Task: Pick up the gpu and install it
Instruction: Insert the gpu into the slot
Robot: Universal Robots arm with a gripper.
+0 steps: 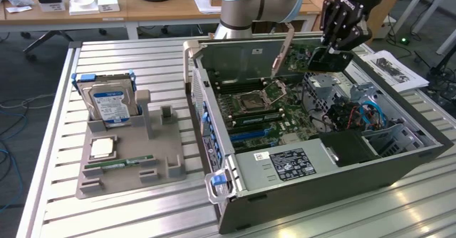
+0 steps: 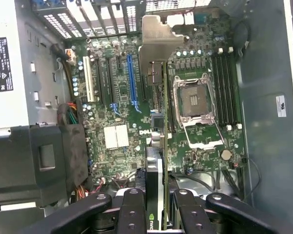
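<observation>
The gpu [image 1: 329, 61] hangs over the open computer case [image 1: 321, 195], with my gripper [image 1: 340, 35] shut on its top edge. Its silvery end bracket [image 1: 283, 51] points toward the back wall of the case. In the wrist view the gpu [image 2: 164, 146] is edge-on, thin and brownish, with its bracket [image 2: 158, 41] at the far end and its dark cooler [image 2: 154, 180] near my black fingers [image 2: 132, 209]. The card floats above the motherboard [image 2: 117, 136], between the blue slot [image 2: 133, 80] and the CPU socket [image 2: 193, 105], apart from the board.
At the exterior view's left, a grey fixture [image 1: 128, 179] holds a hard drive [image 1: 110, 103], a CPU [image 1: 102, 148] and a green RAM stick [image 1: 117, 164]. The power supply [image 1: 292, 163] and drive cage [image 1: 342, 144] fill the near end of the case. Papers [image 1: 395, 70] lie at the right.
</observation>
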